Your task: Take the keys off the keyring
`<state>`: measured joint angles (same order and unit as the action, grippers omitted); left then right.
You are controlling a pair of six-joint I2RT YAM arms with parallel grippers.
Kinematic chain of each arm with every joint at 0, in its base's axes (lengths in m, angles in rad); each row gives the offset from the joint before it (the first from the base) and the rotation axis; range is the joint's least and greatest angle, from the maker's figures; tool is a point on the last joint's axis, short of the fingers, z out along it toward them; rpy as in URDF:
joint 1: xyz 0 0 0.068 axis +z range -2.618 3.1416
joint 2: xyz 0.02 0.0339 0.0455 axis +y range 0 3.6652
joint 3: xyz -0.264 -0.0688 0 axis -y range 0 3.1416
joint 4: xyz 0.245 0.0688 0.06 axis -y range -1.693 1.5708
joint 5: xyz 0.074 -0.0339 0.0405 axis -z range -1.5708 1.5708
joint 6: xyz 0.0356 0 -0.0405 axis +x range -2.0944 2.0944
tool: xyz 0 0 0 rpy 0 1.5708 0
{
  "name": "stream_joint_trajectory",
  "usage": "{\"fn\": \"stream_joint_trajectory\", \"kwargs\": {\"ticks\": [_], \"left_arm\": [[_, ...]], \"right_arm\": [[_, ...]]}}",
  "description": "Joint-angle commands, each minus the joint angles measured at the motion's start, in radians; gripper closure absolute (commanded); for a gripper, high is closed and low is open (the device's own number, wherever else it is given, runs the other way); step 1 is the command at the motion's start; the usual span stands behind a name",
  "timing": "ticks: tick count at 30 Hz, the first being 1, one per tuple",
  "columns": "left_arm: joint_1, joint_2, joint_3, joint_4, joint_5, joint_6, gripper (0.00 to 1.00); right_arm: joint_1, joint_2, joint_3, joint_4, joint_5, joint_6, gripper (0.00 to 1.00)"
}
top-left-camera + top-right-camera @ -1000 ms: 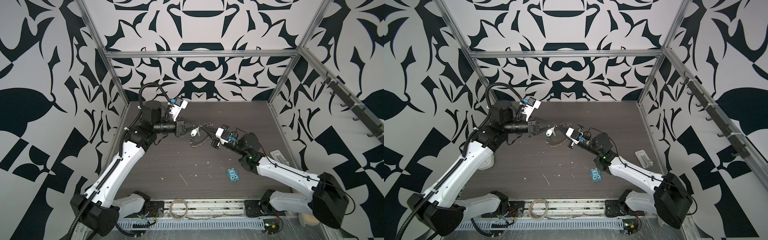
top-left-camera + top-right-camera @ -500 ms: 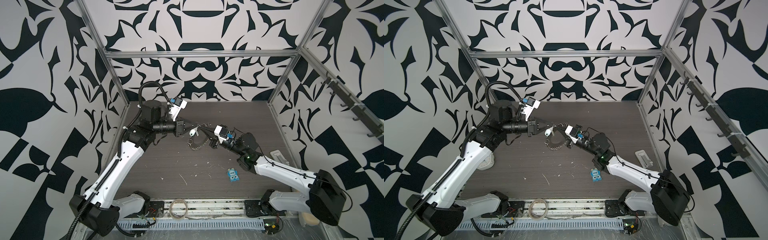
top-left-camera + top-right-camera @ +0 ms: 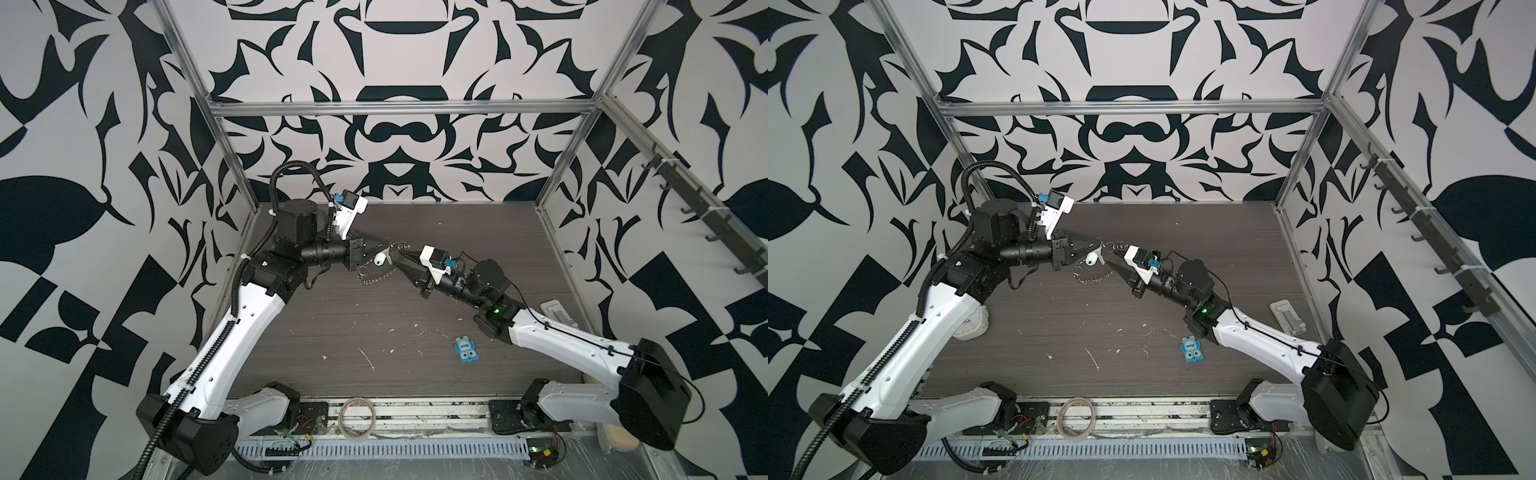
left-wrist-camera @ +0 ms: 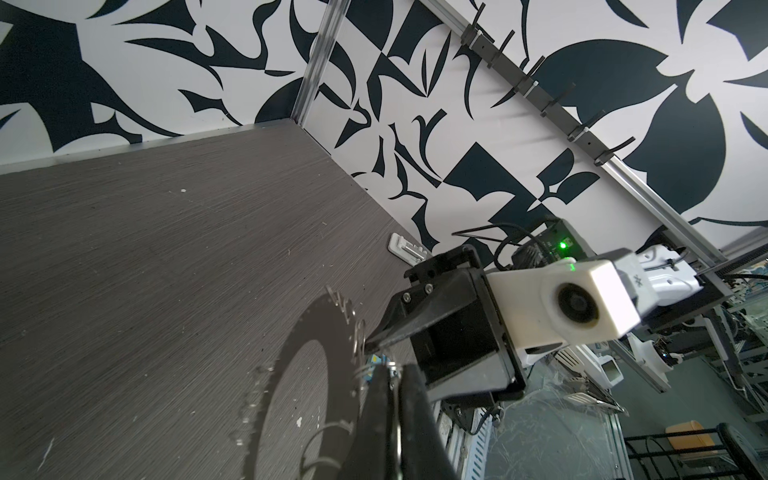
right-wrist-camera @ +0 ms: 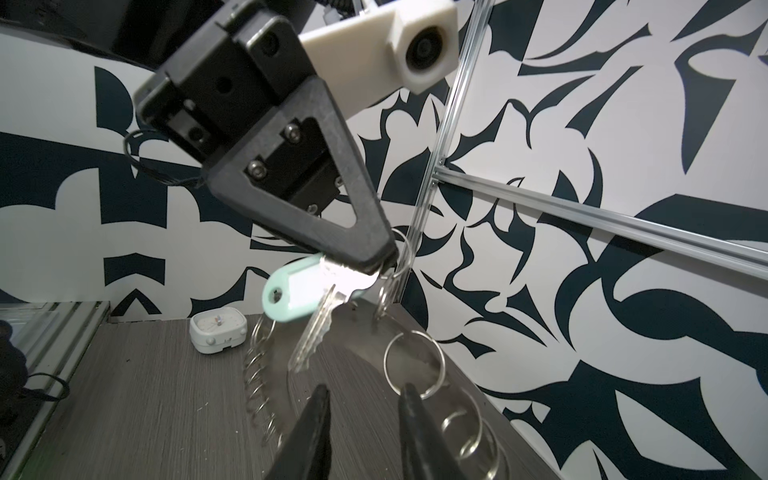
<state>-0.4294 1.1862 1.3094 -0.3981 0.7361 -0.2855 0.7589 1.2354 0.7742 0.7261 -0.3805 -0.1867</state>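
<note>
Left claw [image 5: 376,259] is pressed together on the keys [image 5: 316,328]. It pinches the silver key's head where that head meets a short chain of split rings [image 5: 392,286]. The key's blade points down, and the pale fob lies against the key just under the left claw's tip.

The keyring [image 5: 357,332] hangs from those rings just below the left claw, tilted, with more rings along its rim. In both top views it shows under the claw's tip [image 3: 376,277] [image 3: 1094,275]. I cannot tell whether its lower edge touches the bench [image 3: 332,324].

The right claw [image 5: 365,390] faces the left claw tip to tip and just beside it, its jaws spread. One larger ring [image 5: 385,360] rests against one of its fingers [image 5: 411,411], and nothing is pinched between them. In the left wrist view the right claw [image 4: 370,345] has one tip at the keyring's rim [image 4: 307,328].

A blue packet [image 3: 466,350] lies on the bench well apart from the left claw, beside the right arm. A small white clock [image 5: 218,332] stands on the bench beyond the left claw, under its arm.
</note>
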Motion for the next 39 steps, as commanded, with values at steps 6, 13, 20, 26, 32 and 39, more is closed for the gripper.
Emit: {"fn": "stream_joint_trajectory", "kwargs": {"ticks": [6,13,20,26,32,39], "left_arm": [[0.004,-0.012,0.034,-0.009,-0.011,0.026,1.0],[0.003,-0.016,0.021,0.007,-0.011,0.025,1.0],[0.002,-0.022,0.011,0.013,-0.011,0.023,1.0],[0.002,-0.023,0.006,0.013,-0.009,0.023,1.0],[0.001,-0.023,0.002,0.013,-0.007,0.022,1.0],[-0.004,-0.021,0.0,0.013,-0.009,0.021,1.0]], "right_arm": [[0.0,-0.115,0.179,-0.304,-0.049,0.034,0.66],[-0.001,-0.078,0.454,-0.793,0.029,0.051,0.65],[-0.001,0.021,0.645,-1.001,0.017,0.087,0.72],[-0.001,0.081,0.715,-1.079,0.009,0.103,0.71],[0.0,0.11,0.735,-1.094,-0.009,0.111,0.71],[-0.004,0.133,0.75,-1.091,-0.02,0.109,0.75]]}}
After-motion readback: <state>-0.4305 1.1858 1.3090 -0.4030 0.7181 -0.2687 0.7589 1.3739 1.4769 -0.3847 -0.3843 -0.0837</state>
